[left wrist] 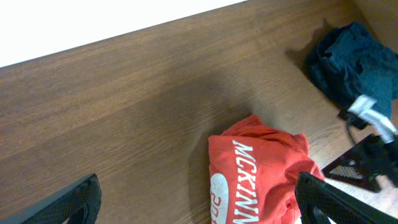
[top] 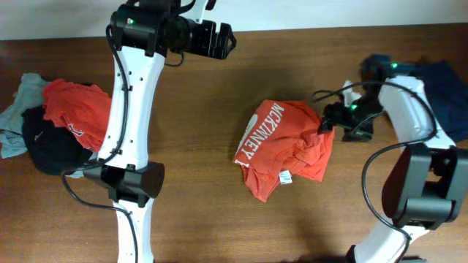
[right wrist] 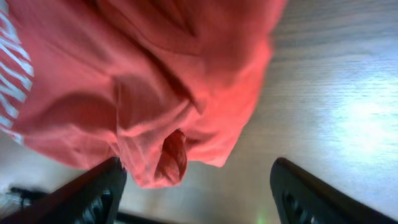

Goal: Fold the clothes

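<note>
A crumpled orange-red T-shirt (top: pixel 285 148) with white lettering and a white label lies at the table's middle right. It shows in the left wrist view (left wrist: pixel 258 171) and fills the upper left of the right wrist view (right wrist: pixel 124 74). My right gripper (top: pixel 327 120) is open at the shirt's right edge, and a fold of cloth lies below its fingers (right wrist: pixel 196 193). My left gripper (top: pixel 228 40) is open and empty, high near the table's far edge; its fingertips (left wrist: pixel 199 205) frame the shirt from above.
A pile of red (top: pixel 77 109), black (top: pixel 47 142) and grey-green (top: pixel 18 109) garments lies at the left. A navy garment (top: pixel 446 95) sits at the far right, also in the left wrist view (left wrist: pixel 351 59). The wooden table (top: pixel 197 212) ends at a white wall behind.
</note>
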